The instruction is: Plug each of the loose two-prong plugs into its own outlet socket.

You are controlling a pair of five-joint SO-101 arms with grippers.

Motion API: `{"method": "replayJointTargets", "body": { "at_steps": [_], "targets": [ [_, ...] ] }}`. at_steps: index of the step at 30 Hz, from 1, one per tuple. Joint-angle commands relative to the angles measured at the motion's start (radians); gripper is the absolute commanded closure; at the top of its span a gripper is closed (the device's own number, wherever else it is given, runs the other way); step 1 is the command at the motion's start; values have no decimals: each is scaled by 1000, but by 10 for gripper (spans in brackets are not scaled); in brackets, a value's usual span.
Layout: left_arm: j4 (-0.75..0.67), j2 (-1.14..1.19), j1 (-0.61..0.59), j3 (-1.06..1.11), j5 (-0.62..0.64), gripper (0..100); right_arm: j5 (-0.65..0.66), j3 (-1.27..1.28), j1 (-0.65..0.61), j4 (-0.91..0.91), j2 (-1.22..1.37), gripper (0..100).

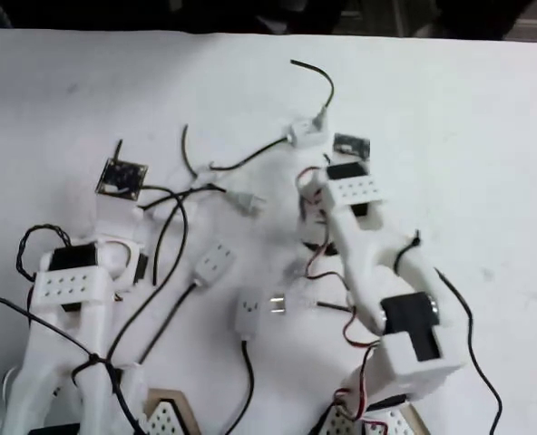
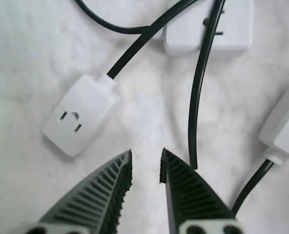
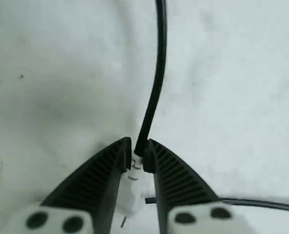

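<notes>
1. White matte tabletop, strewn with loose black leads and small white fittings.
2. My right gripper: black ribbed fingers pressed together on a small white hard-plastic two-prong plug, at the neck where its thin black cable leaves it. Plug sits lower centre of the right wrist view, one prong showing below the fingers. Cable runs to the top edge.
3. My left gripper: fingers spread a little, nothing between them, over bare table at the bottom centre of the left wrist view. A black lead ends just beside one finger.
4. White rectangular plastic outlet socket, left of centre, lying flat with its slots up, black lead leaving its upper corner.
5. Second white socket block at the top edge; third white socket at the right edge.
6. Loose white plug with two metal prongs, lower centre of the high view, just beside a white socket body; I cannot tell whether the prongs touch it.
7. Handling, my judgement: plugs are light, hard and smooth, apt to swivel in a pinch. The cables are springy enough to tug them off line. Best hold is across the flat sides of the body, behind the prongs, never on the cable. Sockets are light too and would likely slide when pushed, so one wants bracing.
</notes>
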Motion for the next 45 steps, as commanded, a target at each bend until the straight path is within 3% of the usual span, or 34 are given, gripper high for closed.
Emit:
{"method": "replayJointTargets", "body": {
  "at_steps": [1, 6, 9, 16, 23, 29, 45],
  "targets": [
    [-14, -28, -5, -3, -5, 887, 259, -40, 84, 2, -76, 981],
    [-14, -28, -5, -3, -5, 887, 629, -40, 150, -10, -74, 981],
    [-14, -28, -5, -3, -5, 887, 758, -35, 154, -44, -73, 980],
    [-14, -28, -5, -3, -5, 887, 766, -34, 148, -41, -74, 817],
    [-14, -28, -5, -3, -5, 887, 766, -41, 151, 108, -79, 814],
    [-14, -28, -5, -3, -5, 887, 766, -35, 216, 107, -73, 814],
    [-12, -28, -4, -3, -5, 887, 764, -40, 211, 108, 134, 814]
  ]
}}
